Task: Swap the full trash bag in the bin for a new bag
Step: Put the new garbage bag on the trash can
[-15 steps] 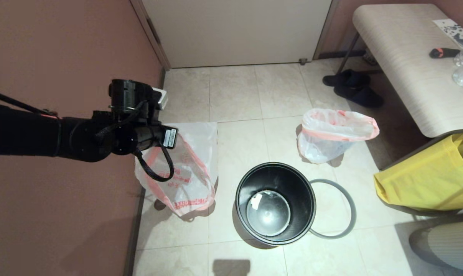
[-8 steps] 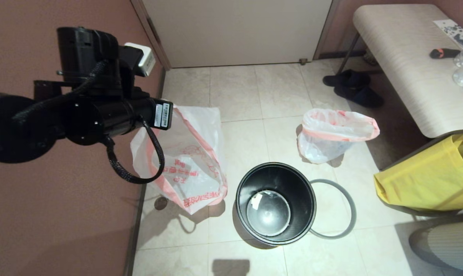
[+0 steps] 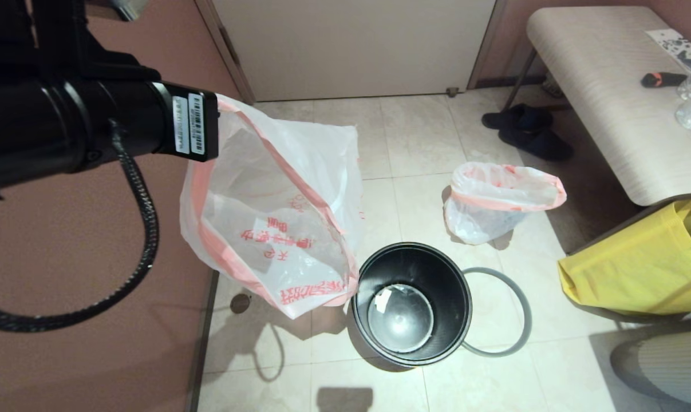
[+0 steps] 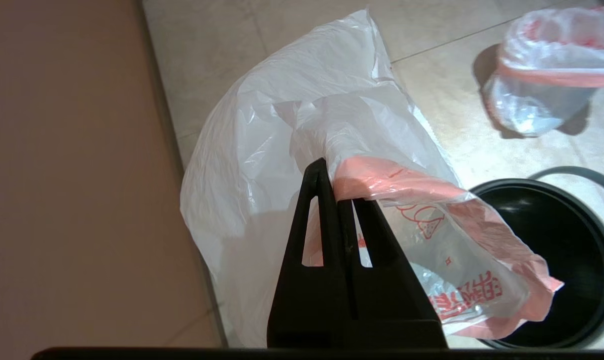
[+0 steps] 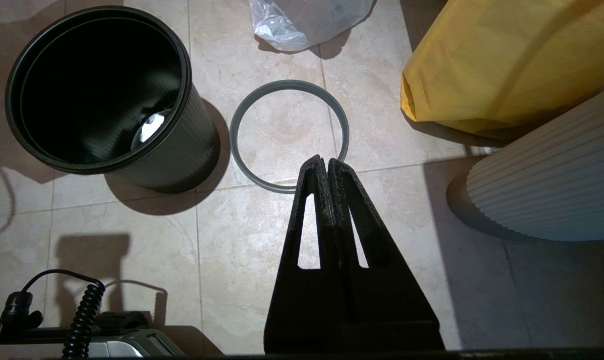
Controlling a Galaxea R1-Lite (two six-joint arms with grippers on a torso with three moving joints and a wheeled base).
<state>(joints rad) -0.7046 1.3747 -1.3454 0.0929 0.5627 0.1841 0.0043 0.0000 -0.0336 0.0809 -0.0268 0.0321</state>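
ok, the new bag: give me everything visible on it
The new bag is thin translucent white plastic with a pink-red rim band and red print, wrinkled, nothing showing inside. It hangs off the floor, mouth partly open, pinched at the rim band by the shut left gripper. Its lower end hangs beside the bin; contact unclear.

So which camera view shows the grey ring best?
The right wrist view: the grey ring lies whole on the floor beside the bin. In the head view the bin hides part of it; the left wrist view shows only a sliver.
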